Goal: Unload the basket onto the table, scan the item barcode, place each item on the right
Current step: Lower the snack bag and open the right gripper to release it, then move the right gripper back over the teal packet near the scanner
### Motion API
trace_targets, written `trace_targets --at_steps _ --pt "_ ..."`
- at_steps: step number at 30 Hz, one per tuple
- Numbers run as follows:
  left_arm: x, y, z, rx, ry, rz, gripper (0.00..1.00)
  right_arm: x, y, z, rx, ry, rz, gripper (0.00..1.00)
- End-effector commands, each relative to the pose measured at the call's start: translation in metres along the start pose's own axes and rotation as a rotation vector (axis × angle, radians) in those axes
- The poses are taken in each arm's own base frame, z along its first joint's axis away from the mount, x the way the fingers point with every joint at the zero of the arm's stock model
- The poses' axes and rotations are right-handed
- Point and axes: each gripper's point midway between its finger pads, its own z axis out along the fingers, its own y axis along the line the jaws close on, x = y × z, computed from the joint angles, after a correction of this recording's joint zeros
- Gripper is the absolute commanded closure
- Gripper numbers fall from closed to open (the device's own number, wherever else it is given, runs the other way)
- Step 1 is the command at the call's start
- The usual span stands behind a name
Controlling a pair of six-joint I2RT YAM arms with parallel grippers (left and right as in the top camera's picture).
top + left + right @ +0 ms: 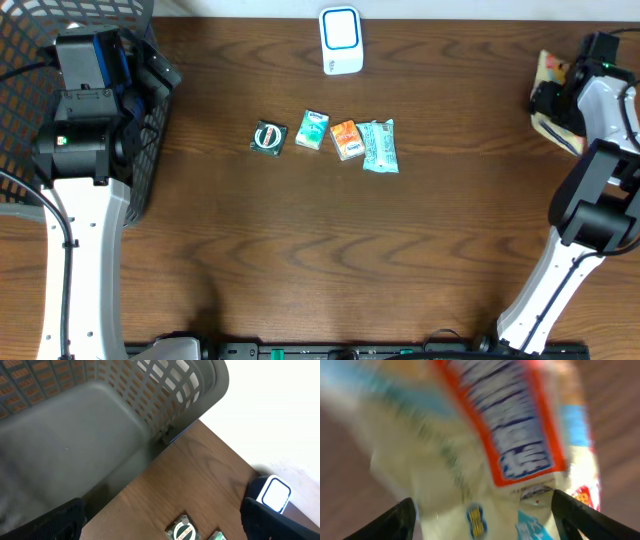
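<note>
Four small items lie in a row mid-table: a dark green round-label tin (268,137), a green packet (313,130), an orange packet (346,139) and a teal packet (380,146). A white barcode scanner (341,40) stands at the back centre. At the right edge, my right gripper (562,95) hangs over a cream snack package (552,68). In the right wrist view that package (485,460), blurred, with a red-bordered label, fills the space under the wide-open right gripper (482,520). My left gripper (160,522) is open and empty beside the basket, with the tin (183,531) and scanner (274,494) ahead.
A grey perforated basket (30,40) stands at the table's left end, partly under my left arm; its wall (165,390) rises close to the left gripper. The table's back edge runs behind the scanner.
</note>
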Motion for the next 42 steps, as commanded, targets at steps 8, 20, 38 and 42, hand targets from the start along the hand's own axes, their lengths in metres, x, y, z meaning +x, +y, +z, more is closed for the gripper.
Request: trace_targets --at_steps 8,20,38,42 --pt "-0.002 0.002 -0.002 -0.002 -0.006 -0.015 0.02 -0.034 -0.030 -0.063 0.062 -0.146 0.011 0.13" --pt "-0.002 0.002 -0.002 -0.002 -0.006 -0.015 0.02 0.010 0.149 -0.145 -0.769 -0.024 -0.161 0.12" --pt "-0.002 0.002 -0.002 -0.002 -0.006 -0.015 0.02 0.163 0.253 -0.153 -0.564 0.218 -0.515 0.02" --pt "-0.002 0.002 -0.002 -0.002 -0.006 -0.015 0.02 0.172 0.263 -0.153 -0.502 0.185 -0.557 0.20"
